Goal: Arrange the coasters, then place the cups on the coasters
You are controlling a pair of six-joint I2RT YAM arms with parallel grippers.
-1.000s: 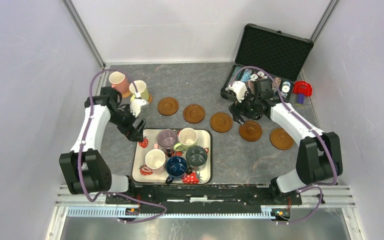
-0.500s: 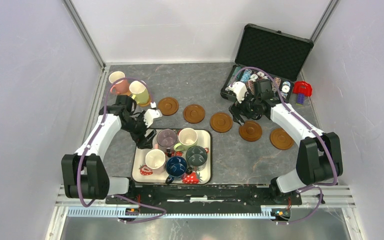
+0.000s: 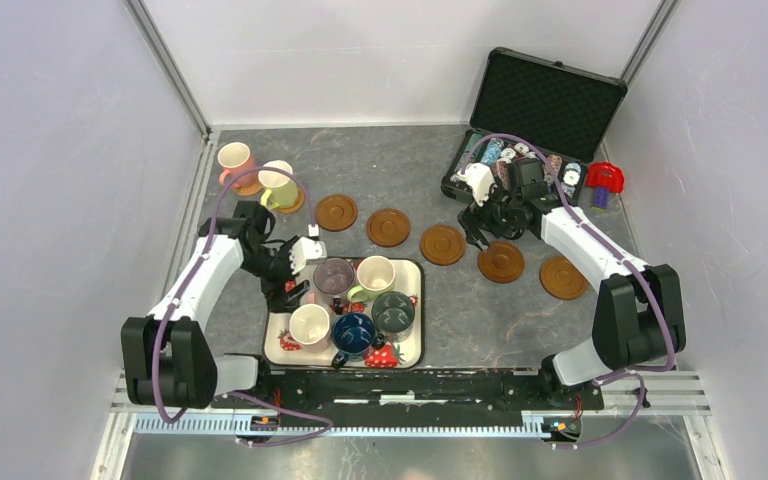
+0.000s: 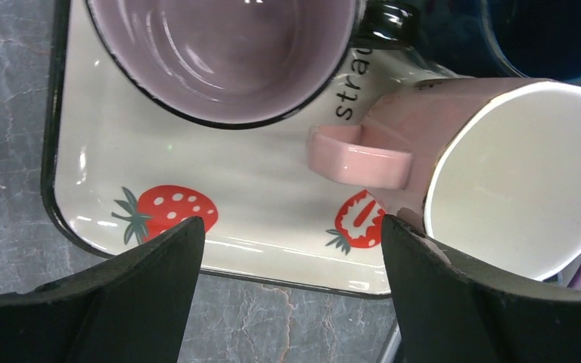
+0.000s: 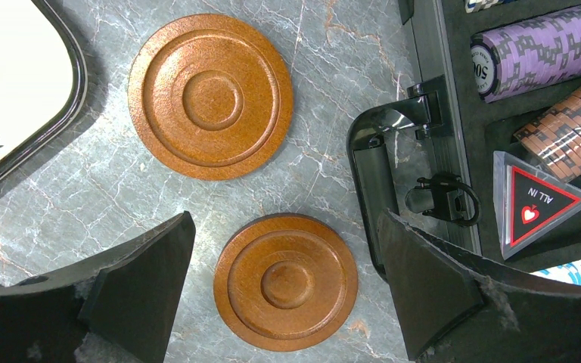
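Five brown coasters lie in a slanted row: [image 3: 336, 211], [image 3: 388, 227], [image 3: 442, 244], [image 3: 501, 261], [image 3: 564, 277]. At the back left, a pink cup [image 3: 233, 160] and a cream cup [image 3: 278, 185] stand on two more coasters. The strawberry tray [image 3: 412, 352] holds a mauve cup [image 3: 333, 275], a cream cup [image 3: 375, 273], a pink cup [image 3: 310, 322], a dark blue cup [image 3: 353, 332] and a grey-green cup [image 3: 393, 312]. My left gripper [image 3: 290, 292] [image 4: 291, 221] hangs open over the tray's left edge, next to the pink cup [image 4: 499, 166]. My right gripper [image 3: 475, 235] [image 5: 285, 219] is open above one coaster [image 5: 286, 281].
An open black case [image 3: 535, 110] of poker chips sits at the back right, its edge [image 5: 439, 151] close beside my right fingers. A red object [image 3: 605, 180] lies right of the case. Walls close in the table on three sides.
My left arm has swung from beside the two back-left cups toward me, to the tray's left edge, its jaws slightly narrower. The right arm has not moved.
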